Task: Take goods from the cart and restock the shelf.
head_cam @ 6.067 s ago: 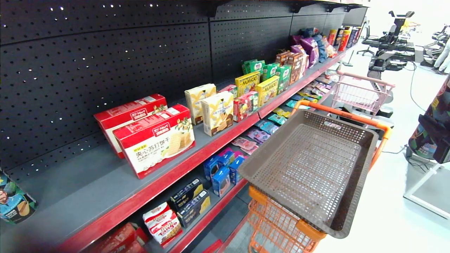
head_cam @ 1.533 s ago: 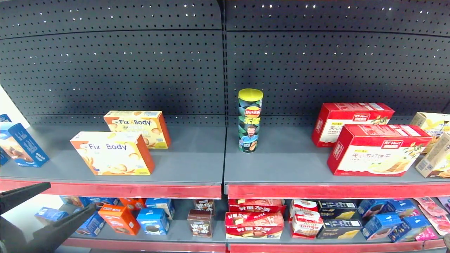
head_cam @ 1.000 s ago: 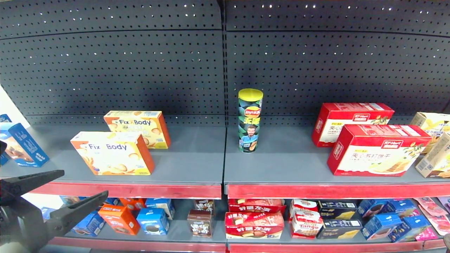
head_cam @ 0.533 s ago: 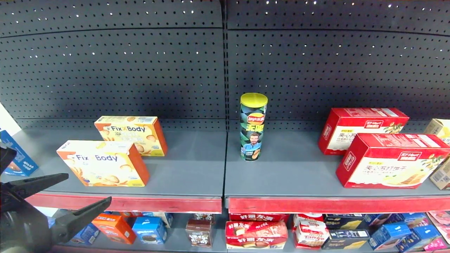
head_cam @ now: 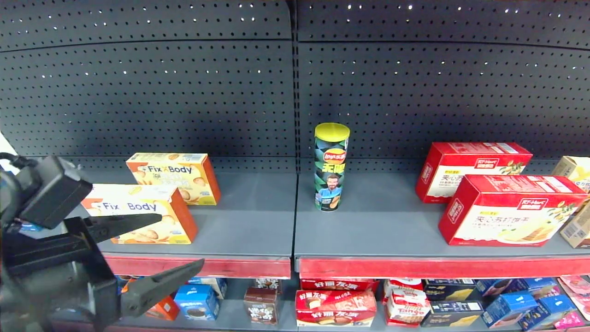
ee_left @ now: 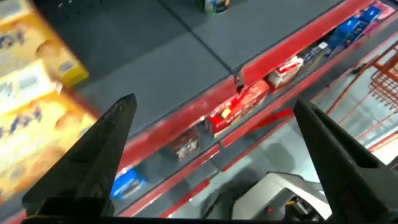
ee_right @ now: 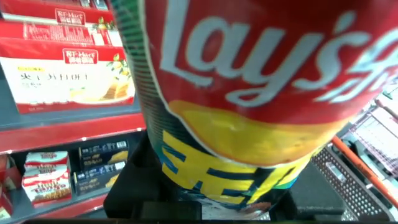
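A tall chip can (head_cam: 331, 167) with a yellow lid stands upright at the middle of the grey shelf (head_cam: 258, 230). My left gripper (head_cam: 181, 239) hangs open at the lower left, in front of the shelf's red front edge and the nearer orange box (head_cam: 138, 220). In the left wrist view its fingers (ee_left: 87, 162) spread wide with nothing between them, above the red shelf edge (ee_left: 261, 81). A second chip can (ee_right: 249, 93) sits very close in the right wrist view, held off any support by my right gripper (ee_right: 217, 193).
Two orange biscuit boxes stand left on the shelf, the farther one (head_cam: 173, 177) behind. Two red boxes (head_cam: 511, 210) stand at the right. The lower shelf (head_cam: 332, 306) is packed with small boxes. The orange cart (ee_left: 382, 81) and its brown basket (ee_right: 348, 180) are to my right.
My left gripper has risen and moved right, from the bottom left corner to in front of the shelf edge, staying open. The camera view has shifted slightly.
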`<state>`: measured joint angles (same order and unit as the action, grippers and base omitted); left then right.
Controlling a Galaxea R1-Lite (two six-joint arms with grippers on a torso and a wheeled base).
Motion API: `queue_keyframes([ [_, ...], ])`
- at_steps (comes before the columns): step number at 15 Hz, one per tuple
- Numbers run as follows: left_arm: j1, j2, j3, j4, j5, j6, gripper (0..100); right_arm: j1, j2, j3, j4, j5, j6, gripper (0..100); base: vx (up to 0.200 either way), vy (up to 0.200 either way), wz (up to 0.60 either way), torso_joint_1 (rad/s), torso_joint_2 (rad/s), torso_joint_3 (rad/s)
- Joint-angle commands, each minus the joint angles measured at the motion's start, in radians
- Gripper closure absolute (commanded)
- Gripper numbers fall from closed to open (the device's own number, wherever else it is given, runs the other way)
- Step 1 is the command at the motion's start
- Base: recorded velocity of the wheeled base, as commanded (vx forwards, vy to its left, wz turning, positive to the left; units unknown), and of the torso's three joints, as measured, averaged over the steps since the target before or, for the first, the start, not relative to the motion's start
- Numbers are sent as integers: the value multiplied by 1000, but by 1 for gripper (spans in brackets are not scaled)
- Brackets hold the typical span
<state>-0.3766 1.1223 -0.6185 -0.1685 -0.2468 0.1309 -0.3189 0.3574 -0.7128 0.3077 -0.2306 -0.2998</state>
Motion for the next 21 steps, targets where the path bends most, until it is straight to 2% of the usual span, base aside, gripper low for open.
queue_keyframes([
  [1, -24, 188, -139, -14, 0, -8, 0, -3, -6, 9, -2, -3, -1, 100, 0, 0, 0, 0, 0, 0],
  [3, 2, 283, -202, -19, -2, -8, 0, -6, -6, 6, -2, -4, -1, 100, 0, 0, 0, 0, 0, 0],
  [6, 5, 401, -257, -103, -3, -8, 0, -19, -9, 6, -2, -7, -1, 100, 0, 0, 0, 0, 0, 0],
  [7, 8, 475, -319, -129, 0, -16, 0, -26, -8, 9, 1, -12, -1, 100, 0, 0, 0, 0, 0, 0],
  [9, 10, 554, -395, -134, 1, -60, 0, -28, -2, 18, -2, -12, -1, 100, 0, 0, 0, 0, 0, 0],
  [12, 5, 679, -526, -207, -2, -77, 0, -28, 2, 35, -2, -15, -1, 100, 0, 0, 0, 0, 0, 0],
  [13, -7, 705, -552, -229, -2, -100, 0, -29, 0, 38, -2, -16, -1, 100, 0, 0, 0, 0, 0, 0],
  [15, -25, 738, -580, -250, -3, -120, 0, -31, 0, 45, -2, -30, -2, 100, 0, 0, 0, 0, 0, 0],
  [16, -25, 738, -580, -250, -3, -120, 0, -31, 0, 45, -2, -30, -2, 100, 0, 0, 0, 0, 0, 0],
  [17, -28, 783, -629, -258, -3, -123, 0, -31, 2, 45, -2, -32, -2, 100, 0, 0, 0, 0, 0, 0],
  [21, -48, 830, -655, -281, -3, -139, 0, -32, 5, 41, -4, -32, -4, 100, 0, 0, 0, 0, 0, 0],
])
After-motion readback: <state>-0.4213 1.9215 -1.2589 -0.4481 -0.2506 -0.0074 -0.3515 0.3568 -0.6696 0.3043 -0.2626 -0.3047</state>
